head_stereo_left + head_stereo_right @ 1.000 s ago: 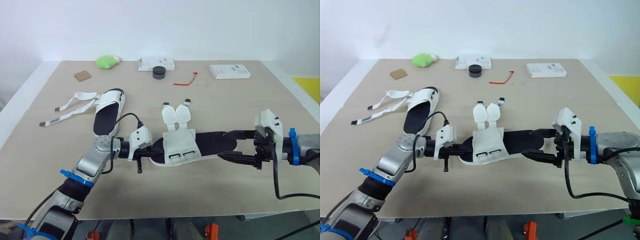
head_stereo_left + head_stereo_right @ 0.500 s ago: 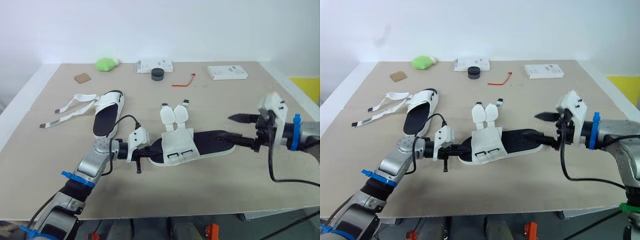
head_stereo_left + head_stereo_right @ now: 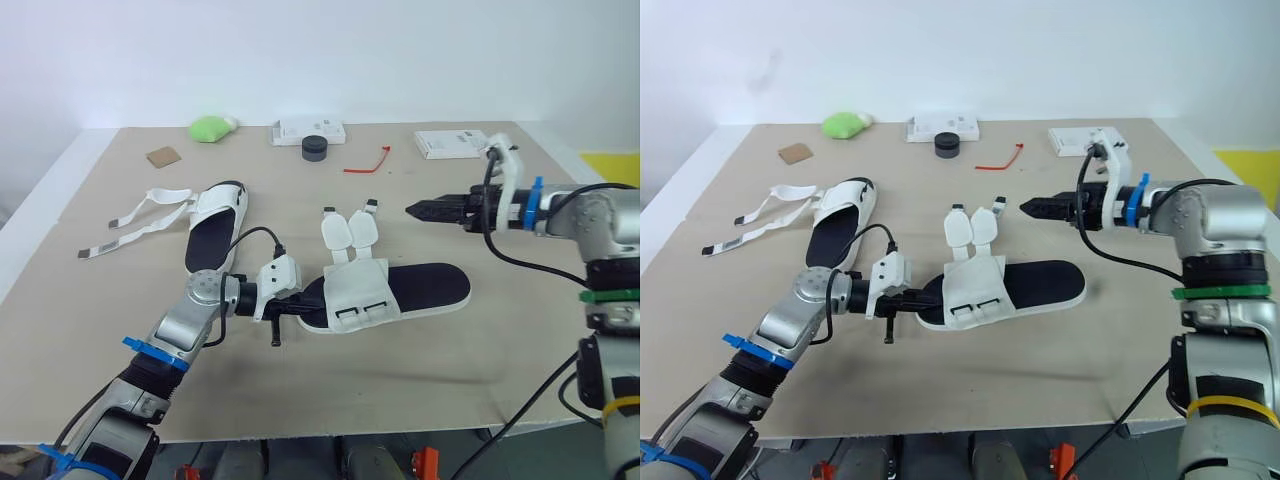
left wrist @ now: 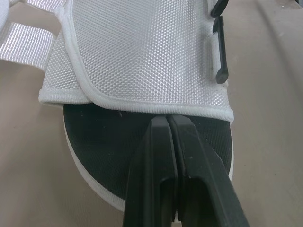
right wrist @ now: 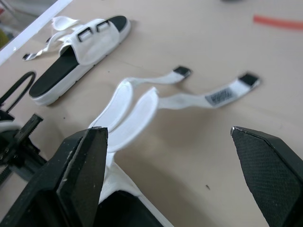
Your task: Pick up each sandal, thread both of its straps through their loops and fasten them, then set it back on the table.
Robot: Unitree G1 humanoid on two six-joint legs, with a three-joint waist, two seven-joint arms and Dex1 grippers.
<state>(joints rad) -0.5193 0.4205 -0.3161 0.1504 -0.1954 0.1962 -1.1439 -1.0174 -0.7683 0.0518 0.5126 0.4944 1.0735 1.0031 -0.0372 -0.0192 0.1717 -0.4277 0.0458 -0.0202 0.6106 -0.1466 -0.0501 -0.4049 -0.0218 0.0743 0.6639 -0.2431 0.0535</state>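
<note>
**Checked: sandal down, straps loose**

Logged near sandal (image 3: 400, 288) sole-down on tabletop (image 3: 480, 350), centre, between the two arms. Noted both straps (image 3: 350, 228) unthreaded, lying flat away from the white upper. Found left hand (image 4: 168, 119) at the end nearer the left arm, pressed together, tips on the black footbed against the upper's edge. Found right hand (image 3: 412, 210) raised off the tabletop beyond the sandal, fingers (image 5: 80, 170) spread wide, gripping nothing. Recorded second sandal (image 3: 215, 228) well apart to the left, its straps trailing outward.
</note>
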